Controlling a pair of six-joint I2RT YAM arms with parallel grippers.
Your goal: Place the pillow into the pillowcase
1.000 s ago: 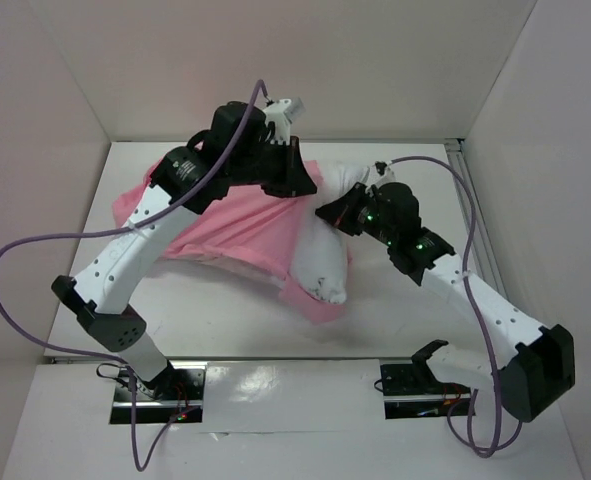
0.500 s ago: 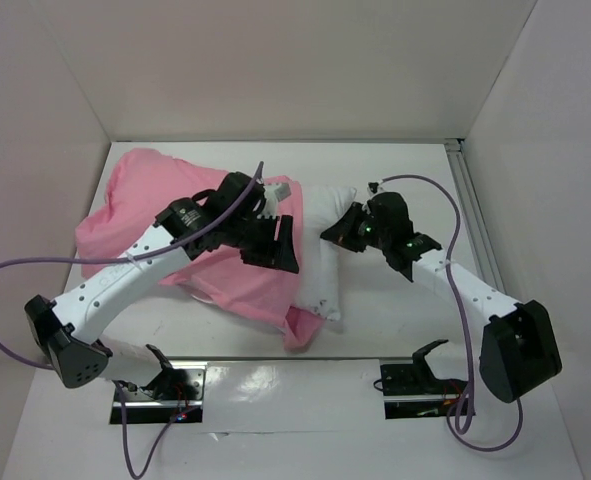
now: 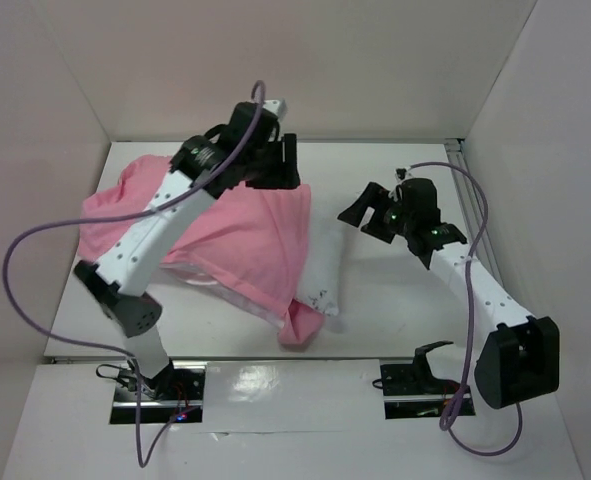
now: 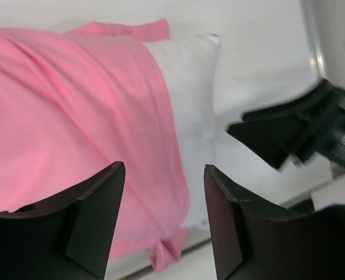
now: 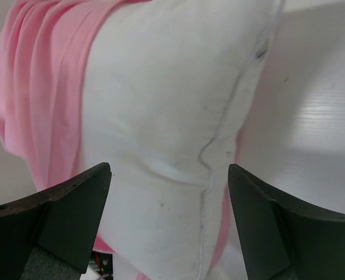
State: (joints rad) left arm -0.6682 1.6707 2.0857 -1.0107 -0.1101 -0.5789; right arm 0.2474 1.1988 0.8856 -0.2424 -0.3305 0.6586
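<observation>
Pink pillowcase [image 3: 245,238] was draped over most of the white pillow [image 3: 321,262]. Left gripper [image 4: 163,169] and right gripper [image 5: 169,169] were spread wide, nothing gripped by either.

No text, label, brand, number or sign is legible in any view.

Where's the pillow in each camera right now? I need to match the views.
Top external: the pillow is a white strip right of centre, sticking out of the pillowcase.
Left wrist: pillow at upper middle.
Right wrist: pillow fills the centre.
Shared landmark: the pillowcase's pink edge, on the pillow's left in every view.
</observation>
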